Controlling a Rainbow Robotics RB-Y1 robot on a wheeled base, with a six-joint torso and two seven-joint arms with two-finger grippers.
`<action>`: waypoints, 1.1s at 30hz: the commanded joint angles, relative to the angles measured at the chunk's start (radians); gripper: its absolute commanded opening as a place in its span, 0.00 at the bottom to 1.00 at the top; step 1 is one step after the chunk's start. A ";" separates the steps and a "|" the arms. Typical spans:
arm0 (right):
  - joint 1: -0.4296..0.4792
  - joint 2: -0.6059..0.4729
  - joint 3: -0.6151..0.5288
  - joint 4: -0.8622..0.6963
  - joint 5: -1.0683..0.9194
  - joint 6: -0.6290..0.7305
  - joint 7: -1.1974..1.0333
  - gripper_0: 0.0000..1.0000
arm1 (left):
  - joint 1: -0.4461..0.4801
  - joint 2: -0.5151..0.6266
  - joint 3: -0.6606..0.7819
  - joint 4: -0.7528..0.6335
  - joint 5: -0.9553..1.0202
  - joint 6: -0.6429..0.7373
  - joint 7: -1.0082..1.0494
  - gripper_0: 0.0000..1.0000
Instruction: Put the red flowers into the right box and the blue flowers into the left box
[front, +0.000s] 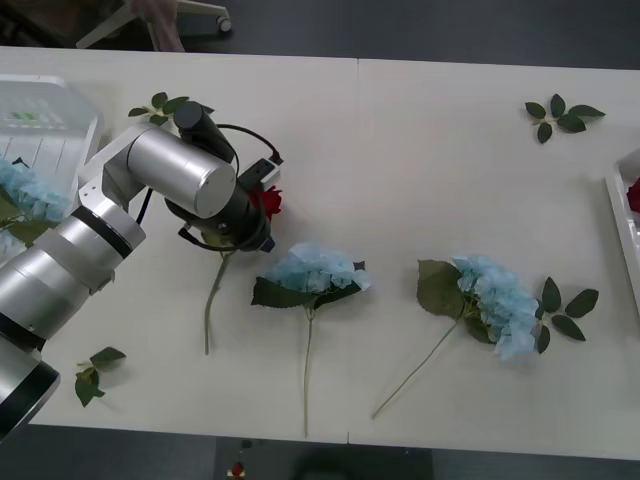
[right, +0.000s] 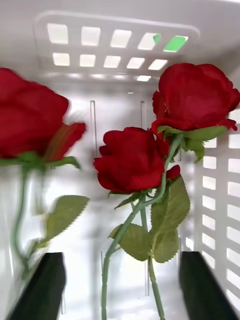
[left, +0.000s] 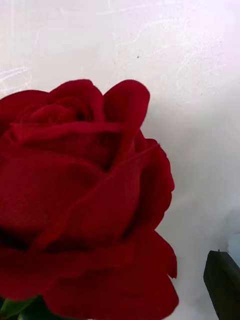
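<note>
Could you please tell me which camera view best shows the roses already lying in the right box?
The right wrist view: three red roses lie inside the right box. The front view catches just the box's edge and a red glimpse. The left wrist view shows a different rose.

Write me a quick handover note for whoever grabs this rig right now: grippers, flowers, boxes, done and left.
Left gripper: down over a red rose left of the table's centre; the rose head is close before its black finger. I cannot tell whether it is gripped.
Right gripper: open, inside the right box with three red roses before it.
Blue flowers: two lie on the table, one mid-table, one further right. One is already in the left box, at the table's left edge.
Left to do: the rose under the left gripper to the right box, both table blue flowers to the left box.
</note>
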 joint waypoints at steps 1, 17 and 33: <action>0.002 -0.028 -0.040 -0.050 -0.070 0.036 0.013 1.00 | -0.003 -0.015 0.016 0.018 0.001 -0.007 0.026 1.00; -0.001 -0.028 -0.147 -0.291 -0.397 0.452 -0.354 1.00 | -0.003 -0.019 -0.019 0.048 0.001 -0.032 0.032 1.00; 0.014 0.148 0.078 -0.766 -0.333 0.628 -1.128 1.00 | -0.003 -0.020 -0.030 0.068 -0.001 -0.038 0.032 0.41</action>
